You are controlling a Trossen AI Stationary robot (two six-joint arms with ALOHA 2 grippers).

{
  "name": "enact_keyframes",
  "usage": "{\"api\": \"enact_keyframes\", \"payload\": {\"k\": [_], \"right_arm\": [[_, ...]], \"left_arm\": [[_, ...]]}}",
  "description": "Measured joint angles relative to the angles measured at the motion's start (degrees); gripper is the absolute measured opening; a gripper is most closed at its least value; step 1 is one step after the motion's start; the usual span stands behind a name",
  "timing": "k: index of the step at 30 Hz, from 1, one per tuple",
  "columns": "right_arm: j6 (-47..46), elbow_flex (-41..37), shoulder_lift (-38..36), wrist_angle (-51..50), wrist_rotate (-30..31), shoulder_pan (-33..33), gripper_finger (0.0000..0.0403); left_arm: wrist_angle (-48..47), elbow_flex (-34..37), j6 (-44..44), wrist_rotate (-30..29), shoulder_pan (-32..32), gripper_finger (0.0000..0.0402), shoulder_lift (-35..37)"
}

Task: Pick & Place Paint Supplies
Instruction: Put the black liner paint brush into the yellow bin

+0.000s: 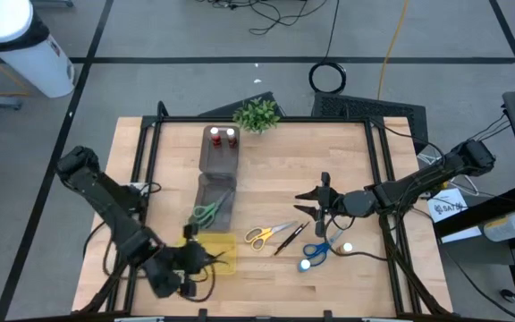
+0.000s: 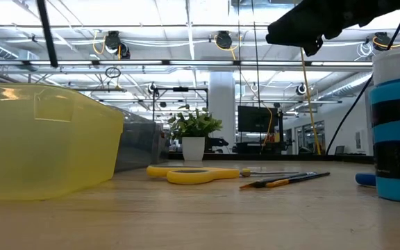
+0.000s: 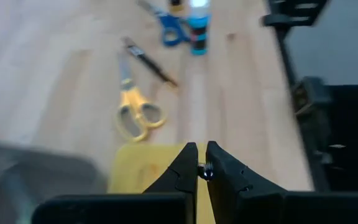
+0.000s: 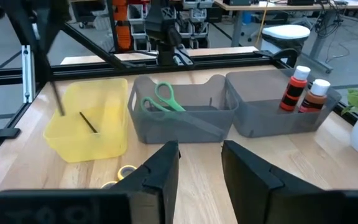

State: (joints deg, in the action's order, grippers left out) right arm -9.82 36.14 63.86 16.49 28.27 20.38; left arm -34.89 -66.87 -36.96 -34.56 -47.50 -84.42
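Note:
My left gripper (image 1: 206, 258) (image 3: 202, 167) is shut over the yellow tray (image 1: 224, 241) (image 3: 138, 171) near the table's near edge. A thin dark brush (image 4: 89, 121) lies slanted inside that tray. My right gripper (image 1: 320, 202) (image 4: 201, 162) is open and hangs above the table right of centre. Near it on the wood lie yellow scissors (image 1: 261, 235) (image 3: 135, 112), a dark brush (image 1: 291, 238) (image 2: 283, 182) and blue scissors (image 1: 318, 253). A blue-banded bottle (image 1: 307, 264) (image 3: 197, 25) stands there too. The grey organiser (image 1: 217, 174) holds green scissors (image 1: 207, 213) (image 4: 160, 99) and two white-capped bottles (image 1: 223, 136) (image 4: 304, 90).
A small potted plant (image 1: 257, 114) (image 2: 194, 135) stands at the table's far edge. Black frame bars (image 1: 146, 156) run along the table's left and right sides. A white spot (image 1: 347, 246) sits by the cable at the right. Bare wood lies between organiser and right gripper.

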Motion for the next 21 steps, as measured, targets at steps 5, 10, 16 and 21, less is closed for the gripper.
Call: {"api": "enact_keyframes", "payload": {"k": [5, 10, 16, 21], "right_arm": [[-0.01, 0.0, 0.0, 0.22, 0.0, 0.0, 0.0113], [0.08, 0.0, 0.0, 0.24, 0.0, 0.0, 0.0114], [1.35, 0.0, 0.0, 0.2, 0.0, 0.0, 0.0114], [1.5, 0.0, 0.0, -0.17, -0.01, 0.0, 0.0114]], "left_arm": [[-4.36, 2.13, -6.81, -9.72, -5.07, 0.0017, -0.08], [3.62, 10.08, -8.87, -11.37, -4.97, 0.0032, -0.22], [17.86, 17.68, -3.19, -10.32, -3.44, 0.0033, -0.24], [18.57, 18.1, -3.79, -10.04, -2.21, 0.0063, -0.17]]}}
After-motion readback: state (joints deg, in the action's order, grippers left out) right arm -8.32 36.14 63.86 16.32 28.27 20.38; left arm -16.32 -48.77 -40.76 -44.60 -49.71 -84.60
